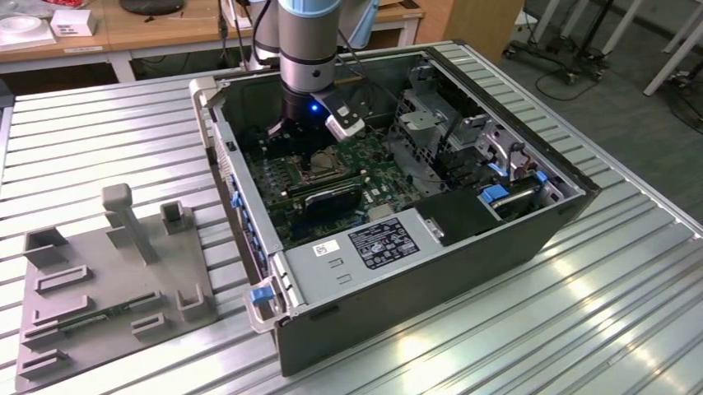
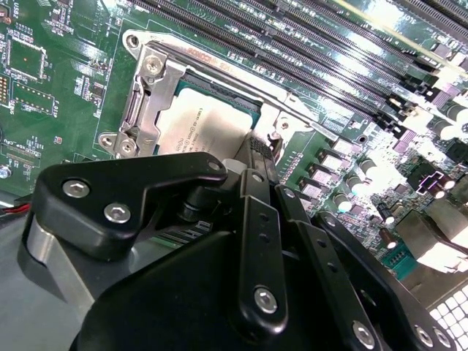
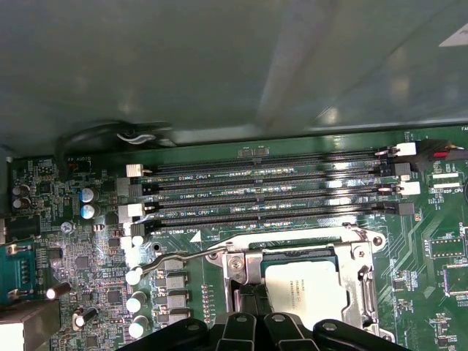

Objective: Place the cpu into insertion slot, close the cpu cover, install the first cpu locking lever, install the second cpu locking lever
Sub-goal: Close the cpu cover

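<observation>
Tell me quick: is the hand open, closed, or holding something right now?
Hand: closed, tips at the edge of the cover, nothing visibly held; the cpu sits in its slot under the cover.

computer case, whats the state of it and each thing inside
computer case: on its side, open
cpu: seated in the insertion slot
cpu cover: down over the cpu
memory slots: one holds a memory stick, the others empty
end effector: low beside the cpu
</observation>
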Robot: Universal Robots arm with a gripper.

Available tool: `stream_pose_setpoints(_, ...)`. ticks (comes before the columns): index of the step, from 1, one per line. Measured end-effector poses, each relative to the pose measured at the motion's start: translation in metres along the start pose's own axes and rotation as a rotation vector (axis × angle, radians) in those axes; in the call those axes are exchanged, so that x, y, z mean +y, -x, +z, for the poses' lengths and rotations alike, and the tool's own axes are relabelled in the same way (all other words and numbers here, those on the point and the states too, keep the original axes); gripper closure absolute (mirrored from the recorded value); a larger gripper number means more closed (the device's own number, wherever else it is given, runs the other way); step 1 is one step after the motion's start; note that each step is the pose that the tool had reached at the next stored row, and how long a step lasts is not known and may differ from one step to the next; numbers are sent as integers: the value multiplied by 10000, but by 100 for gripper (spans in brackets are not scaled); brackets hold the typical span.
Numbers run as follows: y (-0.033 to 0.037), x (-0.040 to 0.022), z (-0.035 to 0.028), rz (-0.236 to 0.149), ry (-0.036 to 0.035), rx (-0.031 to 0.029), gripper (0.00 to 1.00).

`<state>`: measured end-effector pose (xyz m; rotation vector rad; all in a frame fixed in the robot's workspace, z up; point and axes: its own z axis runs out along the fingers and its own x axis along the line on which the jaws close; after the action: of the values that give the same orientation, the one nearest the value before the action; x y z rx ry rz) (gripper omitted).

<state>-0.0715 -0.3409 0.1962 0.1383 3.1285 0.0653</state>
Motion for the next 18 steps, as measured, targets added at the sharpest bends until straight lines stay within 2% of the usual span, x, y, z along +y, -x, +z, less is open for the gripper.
stream_pose_setpoints(11,-4,1,0,-1,5,-14,89)
stream_pose_setpoints(15,-1,7,-29,-1,23,-29,89)
stream_pose_setpoints(18,-3,5,-60,0,-1,-17,89)
